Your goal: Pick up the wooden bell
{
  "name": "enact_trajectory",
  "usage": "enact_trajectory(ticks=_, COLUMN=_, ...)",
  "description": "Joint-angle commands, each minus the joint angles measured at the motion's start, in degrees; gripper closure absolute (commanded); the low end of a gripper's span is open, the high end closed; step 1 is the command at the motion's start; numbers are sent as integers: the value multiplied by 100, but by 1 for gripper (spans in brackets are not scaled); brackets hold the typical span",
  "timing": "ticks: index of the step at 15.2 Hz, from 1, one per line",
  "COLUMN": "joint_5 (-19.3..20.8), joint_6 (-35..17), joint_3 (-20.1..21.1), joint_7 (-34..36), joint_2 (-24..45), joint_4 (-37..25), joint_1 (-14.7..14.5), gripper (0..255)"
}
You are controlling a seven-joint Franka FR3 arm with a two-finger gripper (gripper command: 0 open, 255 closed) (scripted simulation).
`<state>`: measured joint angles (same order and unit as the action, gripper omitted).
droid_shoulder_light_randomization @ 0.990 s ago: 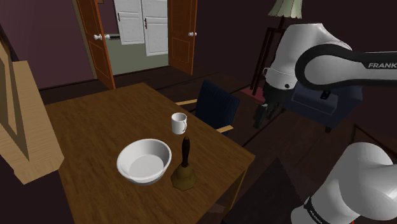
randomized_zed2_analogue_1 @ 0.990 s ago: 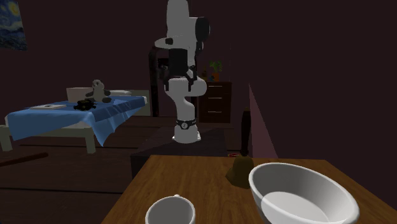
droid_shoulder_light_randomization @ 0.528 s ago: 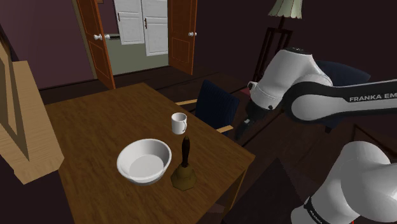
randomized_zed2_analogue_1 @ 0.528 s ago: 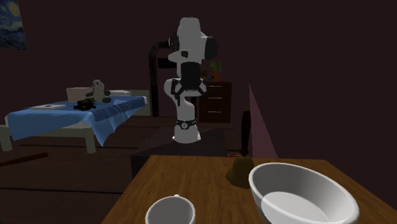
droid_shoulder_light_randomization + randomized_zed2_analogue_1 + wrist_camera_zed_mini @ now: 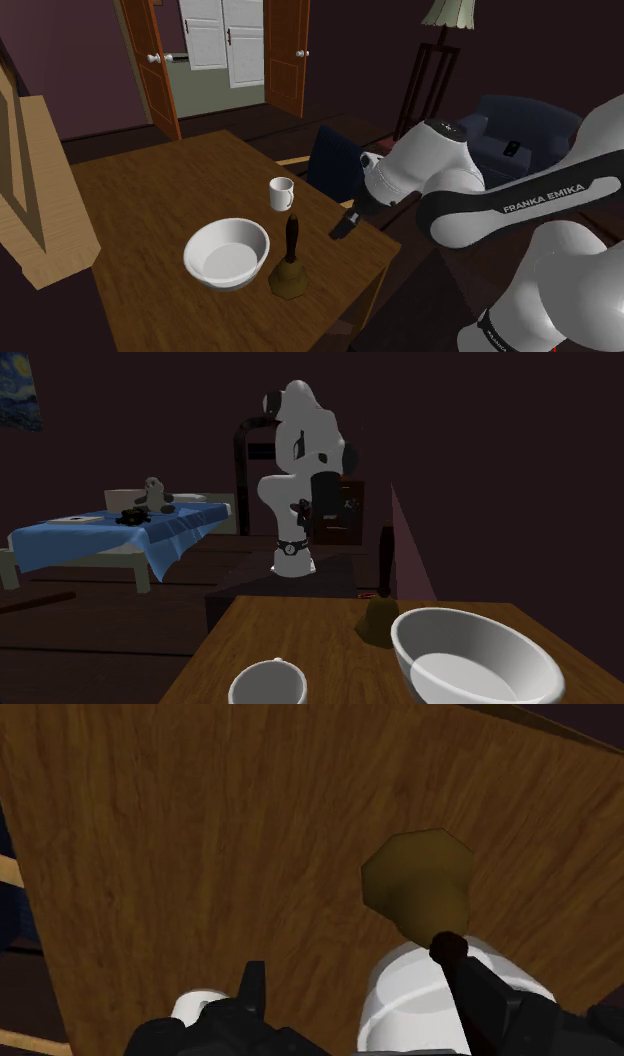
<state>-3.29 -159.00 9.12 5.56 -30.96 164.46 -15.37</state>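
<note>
End effector (image 5: 342, 225): all-black, two fingers standing apart with nothing between them, so open and empty. Over the last second I have watched it swing down from high up near the dark blue armchair (image 5: 520, 125) to the edge of the brown wooden table (image 5: 150, 190). The brown wooden bell with a dark handle (image 5: 289, 262) stands upright on the table, ahead of the end effector and apart from it, just beside the round white bowl (image 5: 228, 252). A white mug (image 5: 282, 193) sits nearby. Judgement: approach under way, grasp not begun. The end effector has yet to close the gap and centre on the handle.
</note>
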Motion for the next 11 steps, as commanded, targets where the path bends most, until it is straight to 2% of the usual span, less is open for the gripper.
enact_trajectory(ticks=1, joint_5=69, joint_6=-841, joint_3=221, joint_7=83, joint_2=492, joint_4=-13, joint_1=-4, gripper=0)
enact_trajectory(ticks=3, joint_5=255, joint_6=-1592, joint_3=584, joint_7=250, joint_2=999, joint_4=-89, joint_1=187, gripper=0)
enact_trajectory(ticks=4, joint_5=404, joint_6=-1955, joint_3=877, joint_7=379, joint_2=1250, joint_4=-146, joint_1=413, gripper=0)
enact_trajectory(ticks=5, joint_5=580, joint_6=-2306, joint_3=1320, joint_7=533, joint_2=1489, joint_4=-217, joint_1=801, gripper=0)
enact_trajectory(ticks=6, joint_5=776, joint_6=-2646, joint_3=1994, joint_7=711, joint_2=1705, joint_4=-300, joint_1=1430, gripper=0)
enact_trajectory(ticks=7, joint_5=820, joint_6=-2974, joint_3=2999, joint_7=780, joint_2=1879, joint_4=-393, joint_1=2358, gripper=0)
enact_trajectory(ticks=8, joint_5=750, joint_6=-3289, joint_3=4298, joint_7=759, joint_2=2003, joint_4=-495, joint_1=3554, gripper=0)
enact_trajectory(ticks=9, joint_5=502, joint_6=-3588, joint_3=5794, joint_7=587, joint_2=2084, joint_4=-606, joint_1=4906, gripper=0)
enact_trajectory(ticks=10, joint_5=365, joint_6=-3630, joint_3=6017, joint_7=474, joint_2=2105, joint_4=-623, joint_1=5083, gripper=0)
enact_trajectory(ticks=11, joint_5=207, joint_6=-3730, joint_3=6584, joint_7=352, joint_2=2150, joint_4=-621, joint_1=5606, gripper=0)
